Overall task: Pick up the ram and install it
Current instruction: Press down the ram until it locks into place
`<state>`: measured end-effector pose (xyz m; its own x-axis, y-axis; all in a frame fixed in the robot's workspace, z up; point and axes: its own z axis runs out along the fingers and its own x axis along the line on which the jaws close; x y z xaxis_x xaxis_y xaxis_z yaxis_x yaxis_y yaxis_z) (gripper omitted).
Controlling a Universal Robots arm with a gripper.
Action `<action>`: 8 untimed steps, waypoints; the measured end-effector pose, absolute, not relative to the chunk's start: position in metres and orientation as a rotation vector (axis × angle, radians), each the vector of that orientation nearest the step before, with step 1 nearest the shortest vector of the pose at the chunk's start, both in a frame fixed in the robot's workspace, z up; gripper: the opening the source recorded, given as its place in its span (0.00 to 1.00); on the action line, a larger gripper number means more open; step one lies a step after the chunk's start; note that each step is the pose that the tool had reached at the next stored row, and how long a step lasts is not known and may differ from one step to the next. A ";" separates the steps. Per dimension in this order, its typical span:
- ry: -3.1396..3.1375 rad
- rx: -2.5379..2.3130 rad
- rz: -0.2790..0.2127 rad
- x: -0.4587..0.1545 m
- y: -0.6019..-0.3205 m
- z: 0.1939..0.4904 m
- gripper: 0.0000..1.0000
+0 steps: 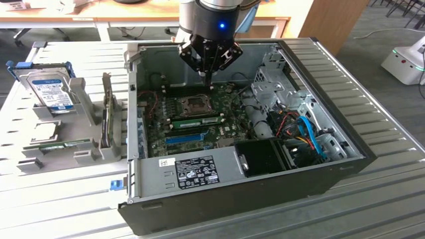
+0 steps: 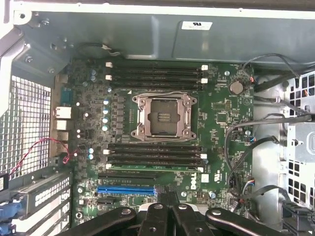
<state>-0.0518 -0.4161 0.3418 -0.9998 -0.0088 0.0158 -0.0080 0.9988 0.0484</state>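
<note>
A ram stick (image 1: 197, 119), thin and green, sits in a memory slot on the motherboard (image 1: 226, 127) just beside the CPU socket (image 1: 196, 104). In the wrist view this ram (image 2: 155, 167) shows edge-on, in the slot between the black memory slots (image 2: 155, 153) and the blue slot. Another ram stick (image 1: 63, 145) lies on the grey holder outside the case, on the exterior view's left. My gripper (image 1: 207, 83) hangs inside the open case above the CPU socket, shut with nothing between its fingers. The gripper (image 2: 166, 209) is well above the board.
The computer case (image 1: 345, 149) lies open, its metal walls around the motherboard. A blue expansion slot (image 2: 125, 189) lies beside the seated ram. Blue and orange cables (image 1: 307, 135) fill the case's right. A hard drive (image 1: 53, 92) stands in the grey holder (image 1: 89, 154).
</note>
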 end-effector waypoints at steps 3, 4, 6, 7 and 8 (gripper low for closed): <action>-3.125 0.013 -0.076 -0.053 -0.416 0.342 0.11; -3.125 0.013 -0.076 -0.053 -0.416 0.342 0.11; -3.125 0.013 -0.076 -0.054 -0.416 0.342 0.11; -3.125 0.013 -0.076 -0.055 -0.416 0.342 0.11; -3.125 0.013 -0.076 -0.055 -0.416 0.342 0.11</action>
<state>-0.0552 -0.4160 0.3417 -0.9998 -0.0088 0.0157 -0.0080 0.9988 0.0485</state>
